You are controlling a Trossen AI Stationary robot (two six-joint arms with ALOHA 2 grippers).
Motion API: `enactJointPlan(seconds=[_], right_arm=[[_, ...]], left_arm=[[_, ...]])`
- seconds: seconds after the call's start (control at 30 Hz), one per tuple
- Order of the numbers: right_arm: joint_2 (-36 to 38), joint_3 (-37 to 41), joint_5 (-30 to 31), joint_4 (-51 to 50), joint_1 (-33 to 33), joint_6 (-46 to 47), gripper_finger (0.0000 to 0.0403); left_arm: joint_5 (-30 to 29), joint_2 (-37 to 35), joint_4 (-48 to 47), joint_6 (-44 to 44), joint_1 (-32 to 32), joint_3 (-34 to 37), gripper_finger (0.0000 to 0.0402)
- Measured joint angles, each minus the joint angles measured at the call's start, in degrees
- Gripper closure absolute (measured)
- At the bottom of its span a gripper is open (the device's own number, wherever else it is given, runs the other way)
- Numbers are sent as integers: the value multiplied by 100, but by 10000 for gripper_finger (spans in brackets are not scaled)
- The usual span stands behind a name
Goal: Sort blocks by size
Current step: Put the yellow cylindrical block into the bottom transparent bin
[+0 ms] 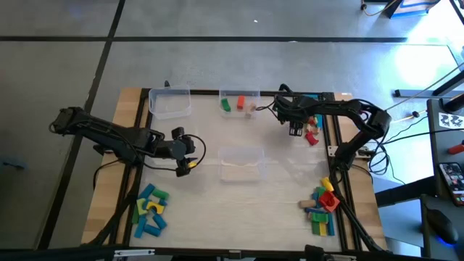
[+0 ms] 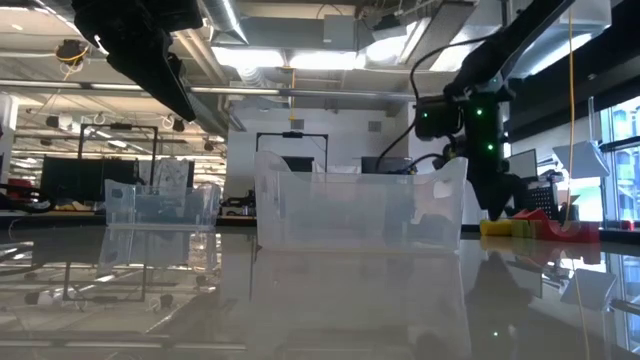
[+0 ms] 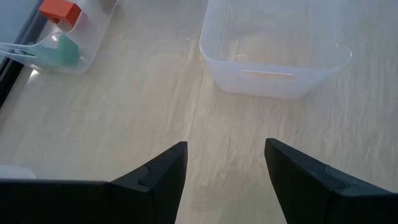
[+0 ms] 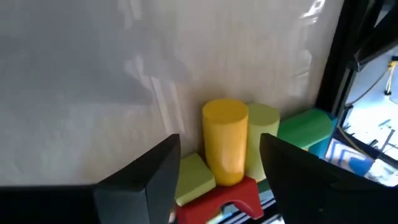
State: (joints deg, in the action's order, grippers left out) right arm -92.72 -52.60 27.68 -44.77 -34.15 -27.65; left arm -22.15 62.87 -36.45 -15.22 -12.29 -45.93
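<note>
Where tubs [image 1: 241,161] stand, pale tabletop [image 1: 210,196].

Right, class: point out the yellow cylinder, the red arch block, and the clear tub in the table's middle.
yellow cylinder [image 4: 225,149]: right wrist view, on its rounded side.
red arch block [image 4: 231,194]: right wrist view, on its top face.
clear tub [image 3: 273,76]: left wrist view, on its near wall by the handle.

The table [image 1: 217,203] showed pale wood grain under a smooth, glossy sheen that mirrored the ceiling lights. The tubs [image 3: 273,59] looked like clear, slightly frosted plastic. A yellow cylinder [image 4: 225,140] among the blocks [image 4: 245,155] had a smooth, satiny painted finish, as did the red arch [image 4: 227,199]. The left claw [image 3: 224,174] and right claw [image 4: 217,180] had fingers of dark matt plastic.
</note>
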Motion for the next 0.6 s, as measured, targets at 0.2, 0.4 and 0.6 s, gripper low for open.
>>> enactJointPlan(seconds=[0.2,0.4,0.6], right_arm=[[-18,0,-33,-26,-350,-134,183],[-18,0,-488,-25,-663,-140,183],[-18,0,-524,28,-687,-401,183]], left_arm=[[0,0,-6,0,1,2,192],[0,0,-4,0,0,2,192],[0,0,-4,41,0,2,192]])
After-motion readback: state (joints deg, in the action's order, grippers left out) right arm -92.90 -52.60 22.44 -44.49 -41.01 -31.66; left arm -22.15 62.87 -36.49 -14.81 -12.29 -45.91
